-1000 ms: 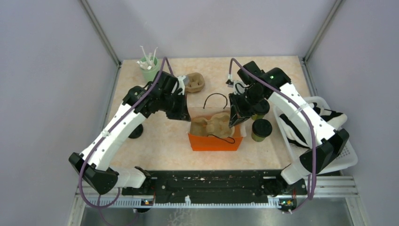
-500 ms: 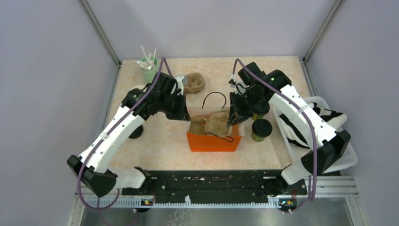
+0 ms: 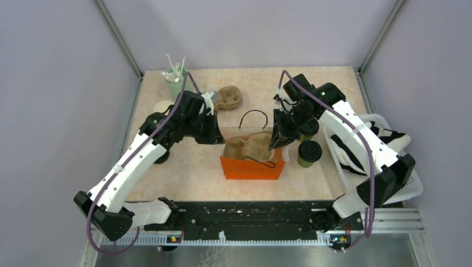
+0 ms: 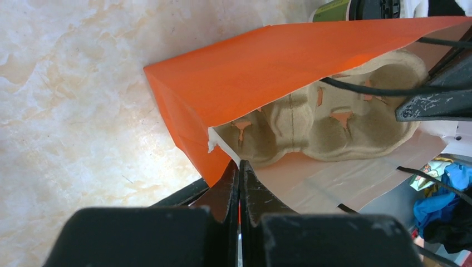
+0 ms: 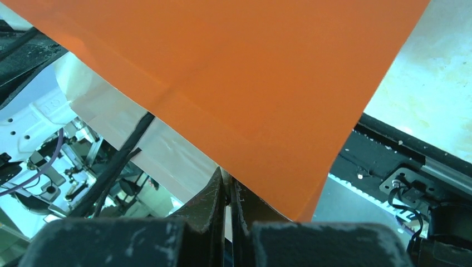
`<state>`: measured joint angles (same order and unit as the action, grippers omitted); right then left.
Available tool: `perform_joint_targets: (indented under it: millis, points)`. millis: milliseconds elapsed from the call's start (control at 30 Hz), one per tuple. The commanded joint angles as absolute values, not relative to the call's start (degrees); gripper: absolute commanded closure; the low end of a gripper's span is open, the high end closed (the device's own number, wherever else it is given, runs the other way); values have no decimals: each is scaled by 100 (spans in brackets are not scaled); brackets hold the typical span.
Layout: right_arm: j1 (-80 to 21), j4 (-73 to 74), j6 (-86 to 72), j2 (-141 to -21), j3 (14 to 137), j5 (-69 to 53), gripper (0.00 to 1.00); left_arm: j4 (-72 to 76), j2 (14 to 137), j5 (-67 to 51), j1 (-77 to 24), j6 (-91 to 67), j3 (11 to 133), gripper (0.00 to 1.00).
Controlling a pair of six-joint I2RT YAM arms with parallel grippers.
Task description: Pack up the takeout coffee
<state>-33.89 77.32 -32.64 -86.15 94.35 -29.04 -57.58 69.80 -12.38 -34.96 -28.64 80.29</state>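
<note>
An orange paper bag (image 3: pixel 253 168) stands mid-table with a brown pulp cup carrier (image 3: pixel 251 147) inside. My left gripper (image 3: pixel 220 138) is shut on the bag's left rim, which also shows in the left wrist view (image 4: pixel 239 166). My right gripper (image 3: pixel 276 142) is shut on the bag's right rim, which also shows in the right wrist view (image 5: pixel 227 181). A takeout coffee (image 3: pixel 309 153) with a black lid stands just right of the bag. A second lidded cup (image 3: pixel 308 129) stands behind it, partly hidden by my right arm. A green cup with a black lid (image 4: pixel 356 8) shows beyond the bag.
A pale-green cup of white sticks (image 3: pixel 177 79) stands at the back left. A second brown carrier (image 3: pixel 229 98) lies behind the bag. A cream cup top (image 3: pixel 162 105) shows by my left arm. A white basket (image 3: pixel 411 186) of dark things sits at the right edge.
My left arm has swung a little to the left, uncovering the cream cup top behind it while its gripper stayed in place. My right gripper has barely moved.
</note>
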Motion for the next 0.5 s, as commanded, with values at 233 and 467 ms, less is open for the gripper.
perform_joint_targets:
  millis: [233,467]
  points:
    - [-3236,7772,-3498,-8476,9378,-3094,98,-5093,6405,-1077,-3483,-3023,7499,100]
    - [-3234,7735,-3494,-8534,9405,-3110,96,-5080,6451,-1115,-3491,-3032,7498,100]
